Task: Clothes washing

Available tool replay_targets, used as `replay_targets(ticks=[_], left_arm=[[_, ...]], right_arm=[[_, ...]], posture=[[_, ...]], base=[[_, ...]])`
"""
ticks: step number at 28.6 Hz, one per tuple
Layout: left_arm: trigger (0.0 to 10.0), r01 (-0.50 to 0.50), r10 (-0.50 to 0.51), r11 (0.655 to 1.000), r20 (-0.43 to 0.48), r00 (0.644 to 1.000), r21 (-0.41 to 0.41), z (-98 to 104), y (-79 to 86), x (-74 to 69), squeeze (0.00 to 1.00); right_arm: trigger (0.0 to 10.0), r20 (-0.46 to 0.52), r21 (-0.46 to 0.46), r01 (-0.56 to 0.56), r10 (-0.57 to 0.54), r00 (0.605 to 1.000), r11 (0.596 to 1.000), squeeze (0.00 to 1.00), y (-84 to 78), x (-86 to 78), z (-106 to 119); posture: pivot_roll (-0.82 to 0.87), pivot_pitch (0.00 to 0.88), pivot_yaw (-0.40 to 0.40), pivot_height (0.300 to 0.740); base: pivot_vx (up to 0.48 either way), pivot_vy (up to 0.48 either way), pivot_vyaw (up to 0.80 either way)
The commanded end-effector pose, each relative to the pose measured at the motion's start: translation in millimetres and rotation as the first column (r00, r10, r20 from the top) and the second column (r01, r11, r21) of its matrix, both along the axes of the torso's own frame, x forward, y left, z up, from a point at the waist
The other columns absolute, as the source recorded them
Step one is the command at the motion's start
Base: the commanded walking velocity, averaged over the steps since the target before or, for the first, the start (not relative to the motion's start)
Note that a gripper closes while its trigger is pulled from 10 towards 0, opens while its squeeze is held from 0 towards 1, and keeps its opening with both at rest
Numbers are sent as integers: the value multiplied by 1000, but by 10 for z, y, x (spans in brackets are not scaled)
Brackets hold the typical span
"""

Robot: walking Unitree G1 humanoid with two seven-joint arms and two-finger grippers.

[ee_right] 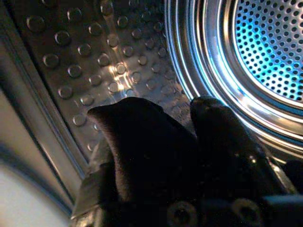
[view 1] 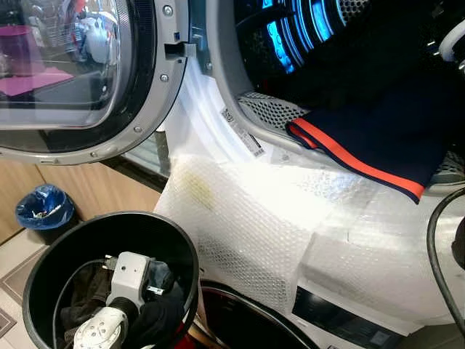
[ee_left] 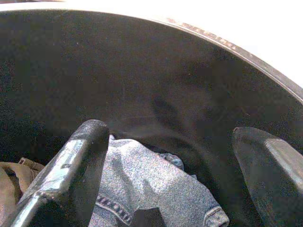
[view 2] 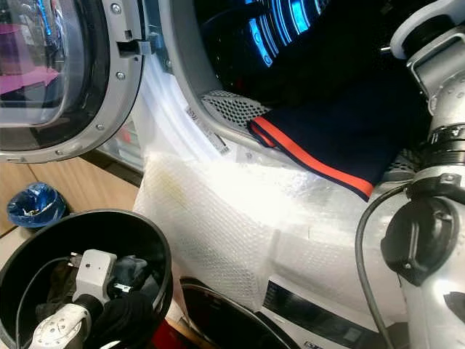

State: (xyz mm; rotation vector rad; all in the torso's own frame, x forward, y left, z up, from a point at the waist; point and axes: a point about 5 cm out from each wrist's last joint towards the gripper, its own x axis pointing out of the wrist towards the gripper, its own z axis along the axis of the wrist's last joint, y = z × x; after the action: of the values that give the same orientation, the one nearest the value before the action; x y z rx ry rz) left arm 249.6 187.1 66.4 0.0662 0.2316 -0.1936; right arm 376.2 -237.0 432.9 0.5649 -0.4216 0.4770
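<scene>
Low on our left we see a small bin (view 1: 45,211) lined with a blue bag, with bits of rubbish inside, standing on the pale floor (view 1: 14,254) against a light wooden panel (view 1: 87,185). We also find bubble wrap (view 1: 247,218) spread over the white front below the round opening, with a yellowish stain (view 1: 200,190) near its upper left part.

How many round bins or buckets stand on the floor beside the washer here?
2: a large black laundry bucket holding clothes, with the left gripper inside it, and a small bin with a blue liner farther left by the wooden wall. Others may be hidden.
</scene>
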Motion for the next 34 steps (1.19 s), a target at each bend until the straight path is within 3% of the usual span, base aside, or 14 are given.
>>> replay_targets(ticks=[1,4,7,10,11,12,13,14,15,25,29,30,33,34], left_arm=[[10000,33,-33,999,-30,999,5,-38,-48,-28,0],[10000,38,-37,999,-31,999,6,-37,-49,-28,0],[10000,46,-46,999,-35,998,6,-37,-54,-32,0],[10000,50,-49,999,-37,998,6,-38,-57,-33,0],[10000,53,-53,999,-38,998,7,-39,-58,-35,0],[10000,57,-57,998,-39,998,9,-39,-55,-41,0],[10000,58,-57,998,-39,998,10,-38,-53,-43,0],[10000,59,-58,998,-40,998,11,-38,-51,-44,0],[10000,60,-59,998,-41,997,13,-37,-48,-45,0],[10000,67,-66,998,-45,997,16,-38,-49,-57,0],[10000,71,-71,997,-46,996,17,-37,-51,-64,0],[10000,71,-71,997,-46,996,17,-37,-51,-64,0],[10000,72,-71,997,-46,996,19,-37,-47,-64,0],[10000,74,-73,997,-46,996,18,-36,-53,-58,0]], right_arm=[[10000,71,32,-35,33,997,999,0,-92,-101,130],[10000,99,-35,-84,87,991,996,0,-99,-121,42],[10000,65,-30,-169,171,983,985,0,-96,-110,-102],[10000,46,-29,-184,186,982,982,0,-92,-104,-138],[10000,32,-70,-176,178,984,982,0,-91,-90,-204],[4902,41,-160,-157,166,985,975,0,-78,-74,-324],[4902,46,-179,-161,172,984,971,0,-69,-73,-359],[1686,41,-171,-160,170,985,972,0,-76,-67,-386],[0,17,-137,-171,175,984,976,0,-94,-58,-426],[0,122,-208,-233,262,957,950,0,-53,-163,-515],[0,320,-248,-303,373,871,920,0,-18,-408,-433],[0,320,-248,-303,373,871,920,0,-18,-408,-433],[0,446,-252,-347,426,787,903,0,-7,-596,-356],[10000,467,-263,-361,445,764,895,0,1,-654,-357]], posture=[[15,84,-59,740],[18,85,-57,740],[19,85,-55,740],[19,85,-55,740],[21,86,-52,740],[27,87,-50,740],[27,87,-50,740],[27,88,-49,740],[27,88,-49,740],[27,89,-45,740],[28,91,-43,740],[28,91,-43,740],[25,91,-42,740],[24,91,-41,740]], base=[[0,0,0],[0,0,0],[0,0,0],[0,0,0],[0,0,0],[0,0,0],[0,0,0],[0,0,0],[0,0,0],[0,0,0],[0,0,0],[0,0,0],[0,0,0],[0,0,0]])
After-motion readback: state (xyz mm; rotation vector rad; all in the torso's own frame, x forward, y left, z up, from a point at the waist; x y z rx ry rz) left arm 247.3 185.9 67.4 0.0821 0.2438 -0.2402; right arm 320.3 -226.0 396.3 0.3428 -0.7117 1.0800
